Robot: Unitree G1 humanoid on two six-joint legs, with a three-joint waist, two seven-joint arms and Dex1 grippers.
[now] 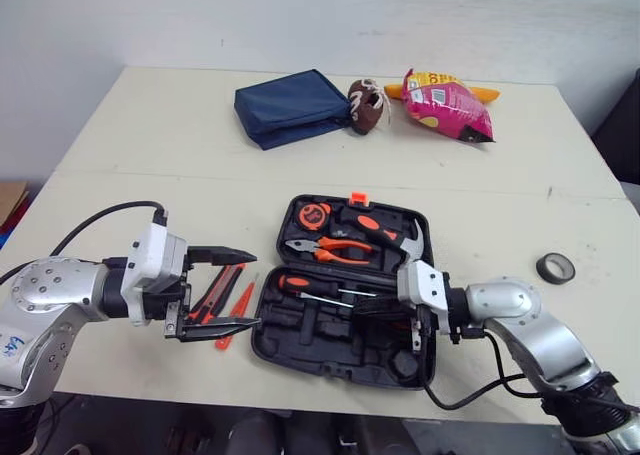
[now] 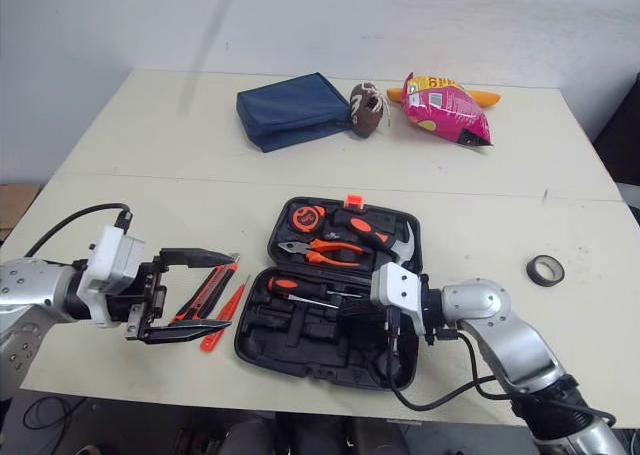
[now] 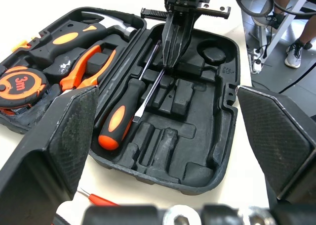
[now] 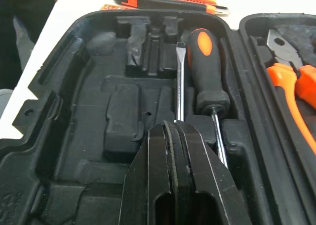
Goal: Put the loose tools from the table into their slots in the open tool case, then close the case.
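Two tools lie loose on the worktop (image 1: 150,145) just beside the open case (image 1: 320,343): an orange-and-black utility knife (image 2: 208,290) and a small red screwdriver (image 2: 232,300), side by side and pointing roughly the same way. The left gripper (image 1: 252,289) hovers right over them with its jaws spread wide, one above and one below the pair, which looks like a line-up for picking one of them next. The right gripper (image 4: 173,128) reaches into the near half of the case with its jaws pressed together on the shaft of a thin flat-blade screwdriver (image 4: 179,81). That shaft lies along the narrow groove just beside the big orange-handled screwdriver (image 4: 207,67), so the pinch seems meant to steer it down into its moulded slot, not to carry it anywhere. The far half of the case already holds the tape measure (image 1: 314,215), the pliers (image 1: 335,250) and the hammer (image 1: 385,230), each seated in its own recess. Several recesses in the near half are bare, and the case lies fully open, so closing it is some way off.
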